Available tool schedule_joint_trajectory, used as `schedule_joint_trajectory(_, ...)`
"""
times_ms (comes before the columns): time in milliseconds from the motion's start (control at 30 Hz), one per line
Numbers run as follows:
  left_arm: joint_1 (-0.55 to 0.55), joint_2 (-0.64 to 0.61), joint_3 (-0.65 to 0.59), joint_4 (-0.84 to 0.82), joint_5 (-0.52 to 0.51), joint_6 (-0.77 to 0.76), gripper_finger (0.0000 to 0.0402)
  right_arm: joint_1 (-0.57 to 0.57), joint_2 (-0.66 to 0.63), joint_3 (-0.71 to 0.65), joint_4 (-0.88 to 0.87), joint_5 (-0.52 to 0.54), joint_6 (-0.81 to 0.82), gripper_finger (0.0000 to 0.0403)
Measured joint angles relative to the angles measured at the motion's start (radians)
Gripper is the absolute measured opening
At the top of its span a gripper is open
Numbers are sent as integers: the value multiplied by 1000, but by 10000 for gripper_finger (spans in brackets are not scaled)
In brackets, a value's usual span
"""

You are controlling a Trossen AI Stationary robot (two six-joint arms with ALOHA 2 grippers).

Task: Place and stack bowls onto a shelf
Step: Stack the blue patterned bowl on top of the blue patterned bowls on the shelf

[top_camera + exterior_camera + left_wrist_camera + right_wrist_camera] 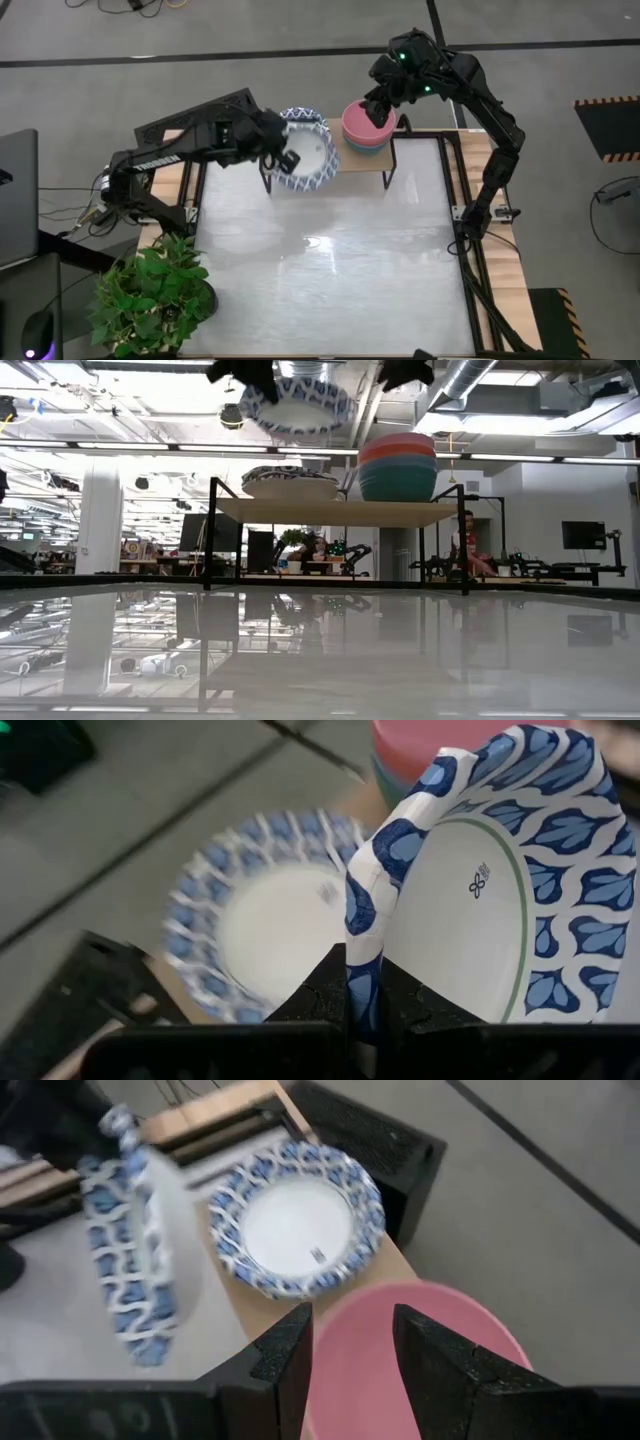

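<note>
L gripper [364,1005]: jaws pinched tight on the rim of a blue-patterned bowl [500,890], holding it up in the air above the shelf's [340,512] L end, tilted on edge. Under it, another patterned bowl stack [290,482] sits on the shelf board at that L end; can't tell how many are in it.

R gripper [352,1342]: jaws part open, gripping nothing, fingers hanging just over the pink bowl [400,1350], apart from its rim as far as low view shows. Pink bowl is nested on top of the green-blue bowl [398,482], both at the shelf's R end.

Shelf stands at the table's [330,290] far edge, roughly mid. Potted plant [155,295] at the table's near L corner. Person seated in room behind [466,540].
</note>
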Motion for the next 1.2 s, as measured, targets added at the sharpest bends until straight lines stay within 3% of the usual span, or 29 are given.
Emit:
schedule_joint_trajectory(100, 16, 0, 83, -4, -56, 9, 0, 31, 0, 0, 56, 0, 12, 166)
schedule_joint_trajectory(267, 28, -1, 178, 1, -62, 8, 0, 78, 0, 0, 158, 6, 16, 166)
schedule_joint_trajectory(567, 31, -1, 209, 10, -177, 42, 0, 137, 10, 0, 311, 51, -114, 170)
schedule_joint_trajectory(933, 50, 0, 209, 39, -167, 50, 0, 154, 31, -1, 365, 67, -140, 277)
schedule_joint_trajectory(1200, 52, 0, 209, 63, -162, 60, 0, 150, 70, -26, 374, 87, -124, 285)
